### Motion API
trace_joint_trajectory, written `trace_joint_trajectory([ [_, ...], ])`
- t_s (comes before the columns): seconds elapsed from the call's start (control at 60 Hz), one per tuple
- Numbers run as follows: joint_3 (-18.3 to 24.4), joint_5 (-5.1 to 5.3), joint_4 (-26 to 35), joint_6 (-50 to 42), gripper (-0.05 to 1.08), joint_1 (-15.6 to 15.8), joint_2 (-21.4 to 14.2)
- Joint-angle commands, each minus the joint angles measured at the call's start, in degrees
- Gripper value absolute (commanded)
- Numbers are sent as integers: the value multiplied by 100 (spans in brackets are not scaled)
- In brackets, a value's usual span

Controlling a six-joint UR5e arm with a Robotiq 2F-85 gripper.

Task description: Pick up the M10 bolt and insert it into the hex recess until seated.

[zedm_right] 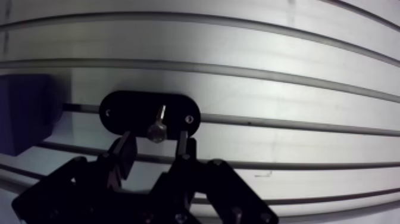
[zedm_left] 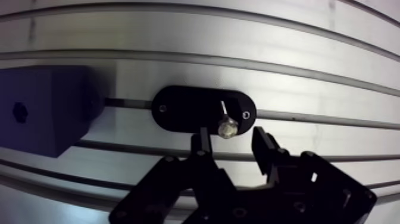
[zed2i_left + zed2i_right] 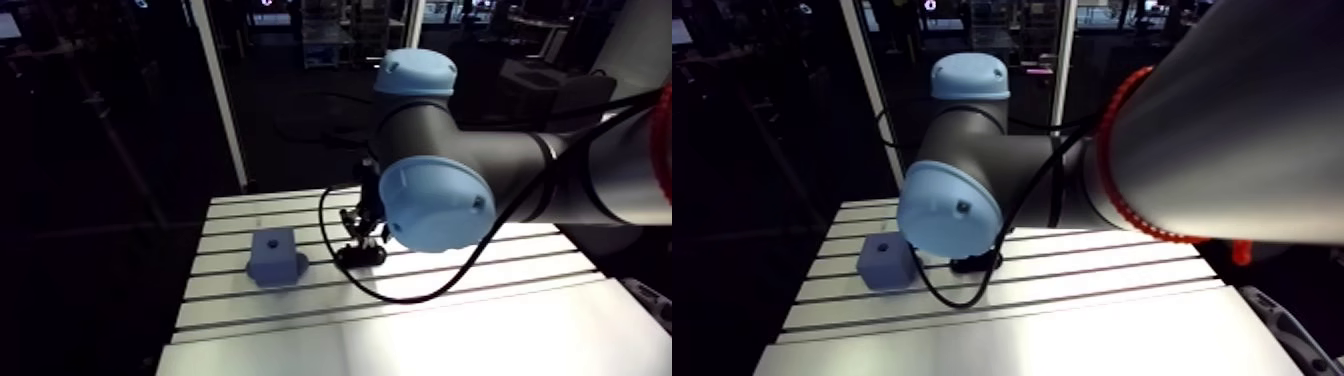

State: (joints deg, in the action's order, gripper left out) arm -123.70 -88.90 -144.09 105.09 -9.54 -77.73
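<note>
The M10 bolt (image 2: 226, 127) stands in a black oval holder plate (image 2: 184, 109) on the slotted table, its silver head towards the camera. My gripper (image 2: 231, 136) is open, low over the plate, with one finger on each side of the bolt head and a small gap to each. To the side of the plate sits the blue block (image 2: 47, 110), whose face carries a dark hex recess (image 2: 20, 111). In the arm view the block (image 3: 275, 257) lies left of the gripper (image 3: 362, 245), a short way apart.
The aluminium table (image 3: 480, 330) has long slots running across it. Its left edge (image 3: 190, 300) is just beyond the blue block. A black cable (image 3: 400, 295) loops from the wrist over the table near the holder.
</note>
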Motion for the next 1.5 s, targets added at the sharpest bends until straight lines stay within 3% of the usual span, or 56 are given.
trace_joint_trajectory([
  [0.017, -1, 0, -1, -11, 51, 4, 17],
  [1.5, 7, 35, -204, -2, 59, 6, 149],
])
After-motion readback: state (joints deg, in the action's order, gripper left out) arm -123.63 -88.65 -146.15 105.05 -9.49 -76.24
